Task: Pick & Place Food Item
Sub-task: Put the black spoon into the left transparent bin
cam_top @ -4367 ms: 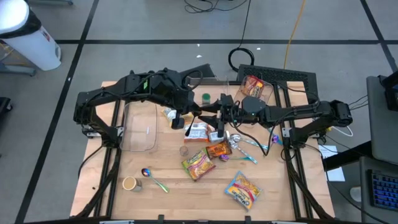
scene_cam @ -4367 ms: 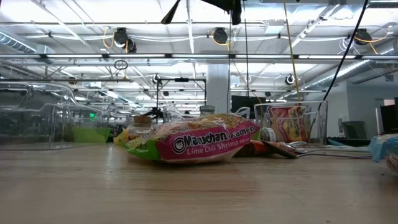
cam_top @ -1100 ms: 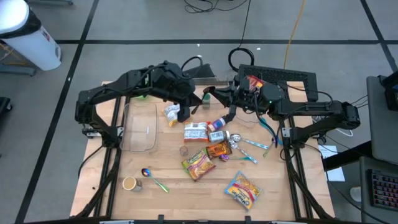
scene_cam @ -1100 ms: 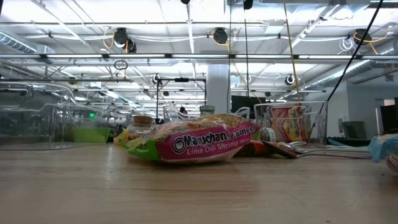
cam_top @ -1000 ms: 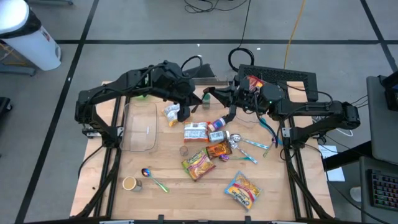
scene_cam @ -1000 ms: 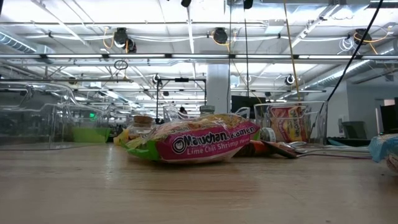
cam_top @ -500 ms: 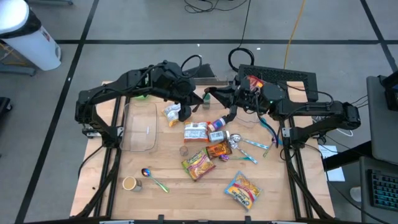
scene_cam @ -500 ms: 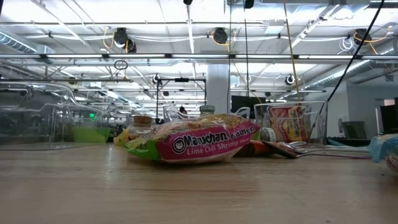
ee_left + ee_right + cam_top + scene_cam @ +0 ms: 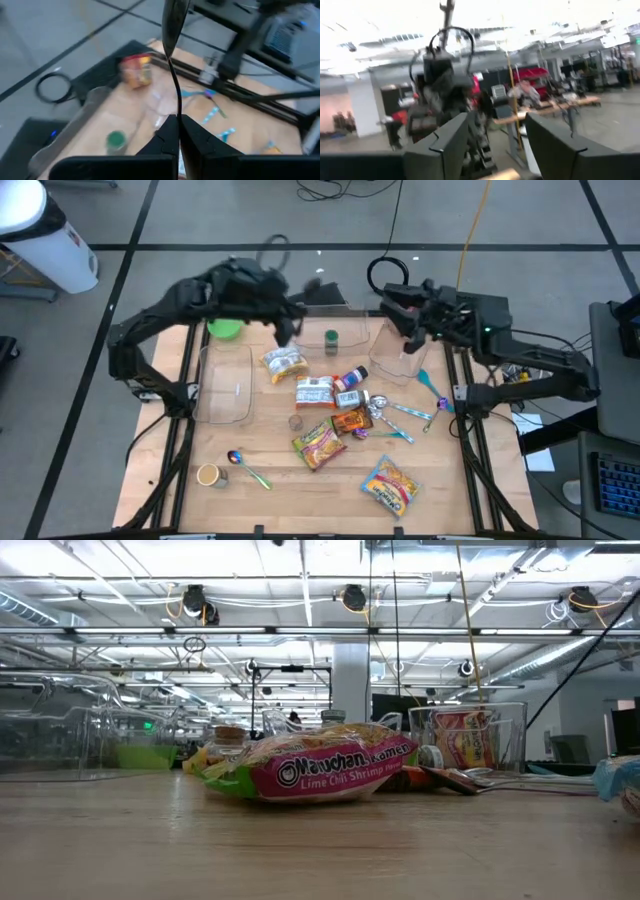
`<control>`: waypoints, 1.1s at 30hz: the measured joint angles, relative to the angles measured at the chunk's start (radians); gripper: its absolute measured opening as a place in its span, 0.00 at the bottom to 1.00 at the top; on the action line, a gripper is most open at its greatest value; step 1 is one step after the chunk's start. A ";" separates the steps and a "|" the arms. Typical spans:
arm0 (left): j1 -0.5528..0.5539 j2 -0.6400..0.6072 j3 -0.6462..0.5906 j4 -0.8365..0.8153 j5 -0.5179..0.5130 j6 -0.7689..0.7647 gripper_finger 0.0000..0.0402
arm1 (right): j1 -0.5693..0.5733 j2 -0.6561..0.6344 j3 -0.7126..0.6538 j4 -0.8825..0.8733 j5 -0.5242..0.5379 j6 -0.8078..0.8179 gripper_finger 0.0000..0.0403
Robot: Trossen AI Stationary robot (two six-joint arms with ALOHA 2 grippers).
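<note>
A: Item one, left gripper [image 9: 287,330]?
B: Raised over the tabletop's [image 9: 300,480] far edge, left of centre. Fingers pressed together, holding a dark spoon by its thin handle.

A: Right gripper [image 9: 398,308]?
B: Over the far right corner, above the clear cup [image 9: 392,358]. In its wrist view the fingers [image 9: 445,140] stand apart with nothing between them.

A: Food items?
B: Yellow snack bag [image 9: 283,362] near the far edge, just beside the left gripper. White bar packet [image 9: 314,391] and small bottle [image 9: 350,378] at centre, touching. Orange packet [image 9: 351,421] just nearer than those. Ramen pack [image 9: 318,444] toward the near edge; the low view shows it lying flat, pink and green [image 9: 320,772]. A second noodle bag [image 9: 390,485] near the near right corner. One red-and-yellow packet [image 9: 460,752] stands inside the clear cup, seen from the low view.

A: Containers?
B: Clear tray [image 9: 226,383] by the left edge. Green bowl [image 9: 226,329] at the far left corner. Green-lid jar [image 9: 331,338] at the far edge, between the arms. Small tan cup [image 9: 208,474] at the near left corner.

A: Utensils?
B: Spoon [image 9: 243,464] beside the tan cup; teal cutlery [image 9: 405,412] by the right edge.
</note>
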 joint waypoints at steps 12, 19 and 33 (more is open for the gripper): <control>0.067 -0.174 0.002 -0.516 -0.227 -0.303 0.00 | -0.018 -0.069 -0.005 -0.272 0.001 -0.004 0.50; 0.036 -0.253 -0.044 -0.645 -0.269 -0.471 0.01 | -0.018 -0.064 -0.121 -0.176 -0.001 0.083 0.50; -0.024 -0.539 -0.538 -0.514 -0.267 -0.703 0.00 | -0.017 -0.064 -0.311 0.093 -0.134 0.291 0.48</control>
